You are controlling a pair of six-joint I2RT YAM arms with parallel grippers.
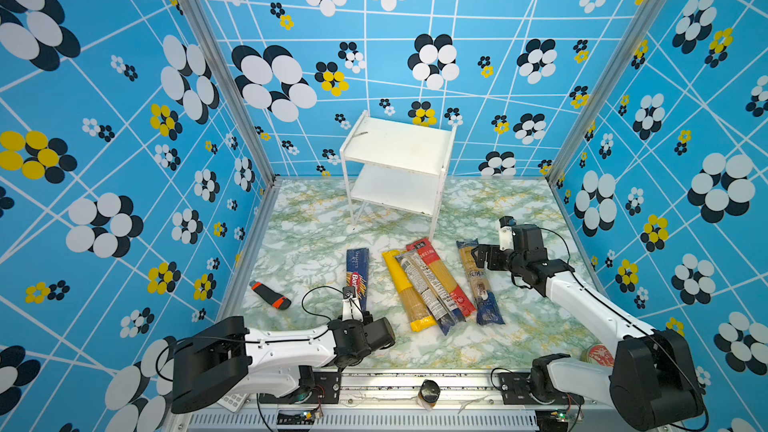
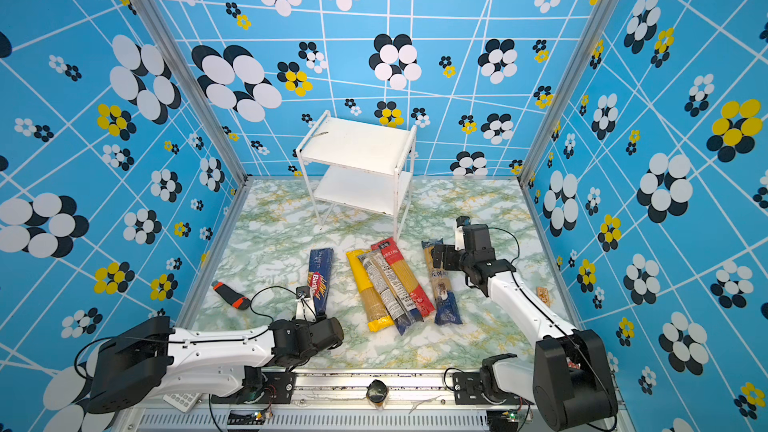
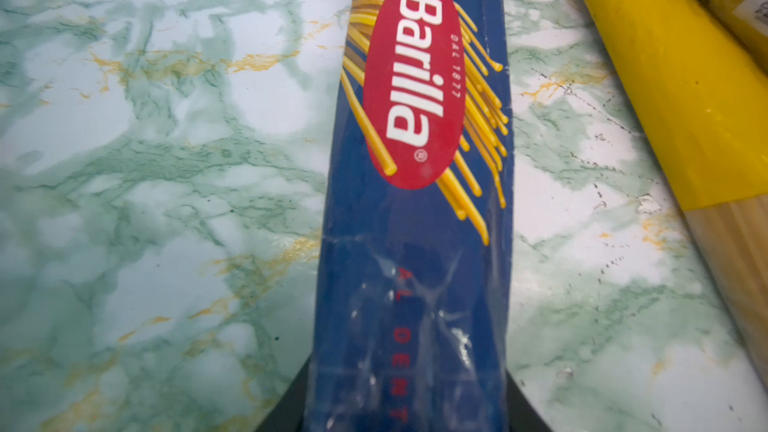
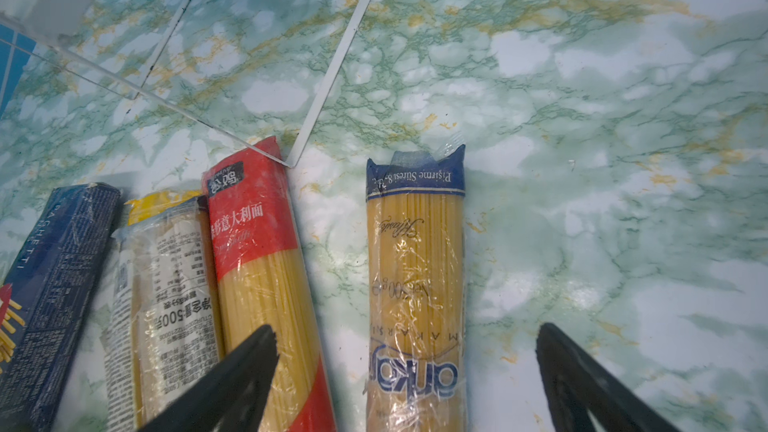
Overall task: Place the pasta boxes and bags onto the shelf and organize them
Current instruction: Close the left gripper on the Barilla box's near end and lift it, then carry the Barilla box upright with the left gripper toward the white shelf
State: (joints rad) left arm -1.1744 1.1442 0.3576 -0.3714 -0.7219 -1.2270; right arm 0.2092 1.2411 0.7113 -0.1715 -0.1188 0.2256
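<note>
Step in hand: first pickup. Left claw [image 3: 409,367] pinches the Barilla box [image 3: 415,118], which lies flat on the counter [image 3: 166,160] and extends ahead of the claw. Right claw [image 4: 405,332] is spread over the gold-labelled bag [image 4: 415,263]. Next move, by judgement: a level lift, then a carry to the shelf [image 1: 395,145], well ahead and bare.

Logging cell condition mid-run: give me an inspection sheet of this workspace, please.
Surface: green-veined marble-print tabletop, no spills seen.
Job's things: white two-tier shelf carries no packs; dark blue Barilla box, yellow spaghetti bag, red-ended clear bag, white-labelled clear bag overlapping both, and gold-labelled blue-ended clear bag lie on the tabletop.
Clutter: short black-and-orange object left of the box.
Grippers: left gripper, fingers flanking the box, grip unclear; right gripper open over the gold-labelled bag.
Cables: black cable loop beside the left gripper.
Surroundings: blue flower-print walls.
</note>
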